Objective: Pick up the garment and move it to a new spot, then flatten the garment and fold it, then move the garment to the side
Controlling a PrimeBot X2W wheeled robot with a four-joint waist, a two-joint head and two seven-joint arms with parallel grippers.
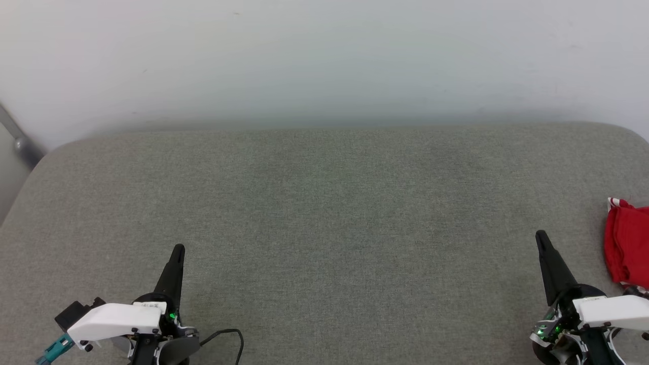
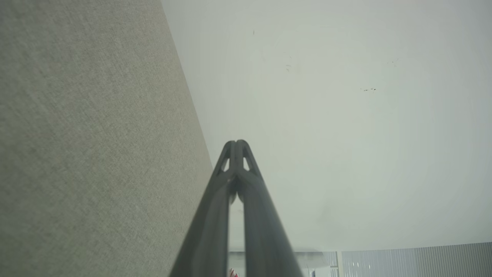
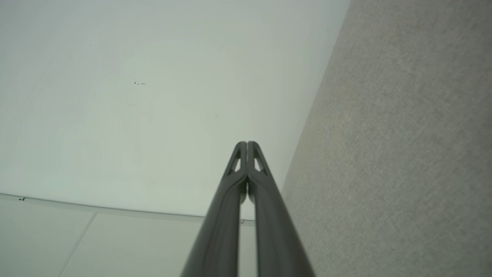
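text: none readable | small label [image 1: 152, 305] on left arm [image 1: 114, 318]: print too small to read

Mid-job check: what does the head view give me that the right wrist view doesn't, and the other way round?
Head view: the red garment lying on the grey surface at the picture's right edge, beside the right gripper; also the left gripper, shut, at lower left. Right wrist view: a close look at the right gripper's fingertips, pressed together with nothing between them, and a seam line low on the wall. Both: right gripper, grey surface, pale wall.
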